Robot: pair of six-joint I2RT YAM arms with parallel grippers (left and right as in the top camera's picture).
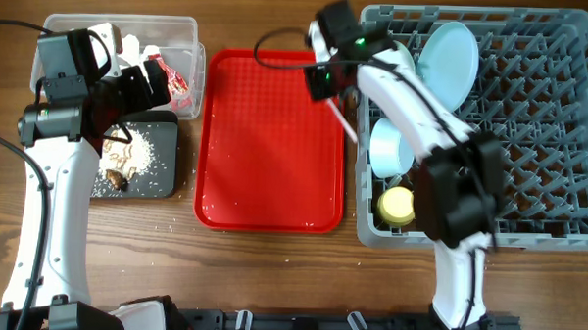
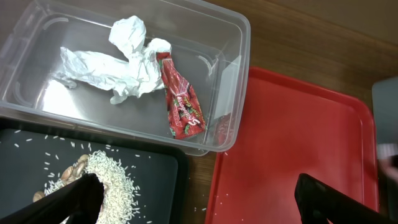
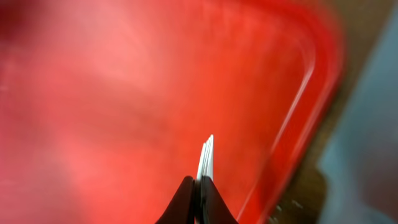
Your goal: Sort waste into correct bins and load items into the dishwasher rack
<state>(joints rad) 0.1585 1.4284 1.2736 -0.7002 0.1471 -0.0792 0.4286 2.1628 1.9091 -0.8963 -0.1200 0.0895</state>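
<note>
Pinching thin white plastic utensil (image 3: 206, 155), right fingers (image 3: 185, 205) over red tray (image 3: 124, 93).

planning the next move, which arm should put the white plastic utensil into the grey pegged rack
Right. The right gripper is shut on the white plastic utensil, beside the grey pegged plastic rack; the left gripper hangs open by the clear plastic tub, across the red tray.

The right wrist view is smeared, so the white utensil (image 3: 207, 152) pinched in the right pincer (image 3: 198, 183) shows only a sliver, fork or spoon untellable, and the right arm (image 1: 414, 101) hides part of the rack (image 1: 540, 144).
</note>
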